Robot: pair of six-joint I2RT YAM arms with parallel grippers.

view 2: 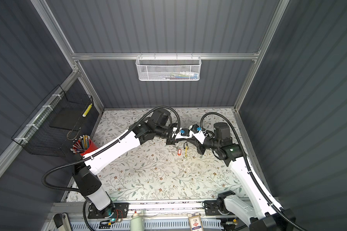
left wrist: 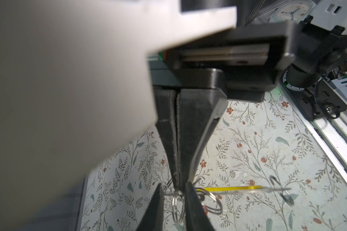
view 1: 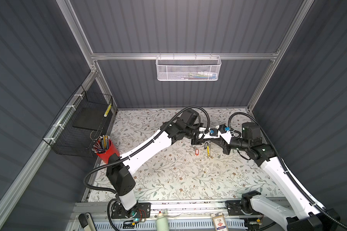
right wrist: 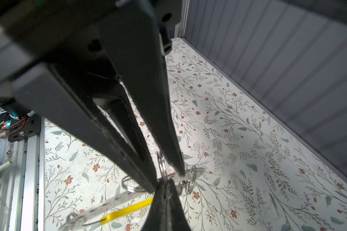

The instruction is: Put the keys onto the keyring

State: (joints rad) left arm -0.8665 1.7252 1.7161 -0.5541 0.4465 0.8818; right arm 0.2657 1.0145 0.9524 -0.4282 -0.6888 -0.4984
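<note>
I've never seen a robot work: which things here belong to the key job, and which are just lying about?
Part of the job: keyring with a yellow piece, gripped by the right tool; red-tagged key; small ring inside the left tool.
Just lying about: red cup of pencils; black wire basket; white mesh basket.

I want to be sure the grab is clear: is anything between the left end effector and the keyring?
Nothing visible blocks it. The left end effector flanks a small split ring at the keyring; the shut right end effector pinches that keyring right beside it.
</note>
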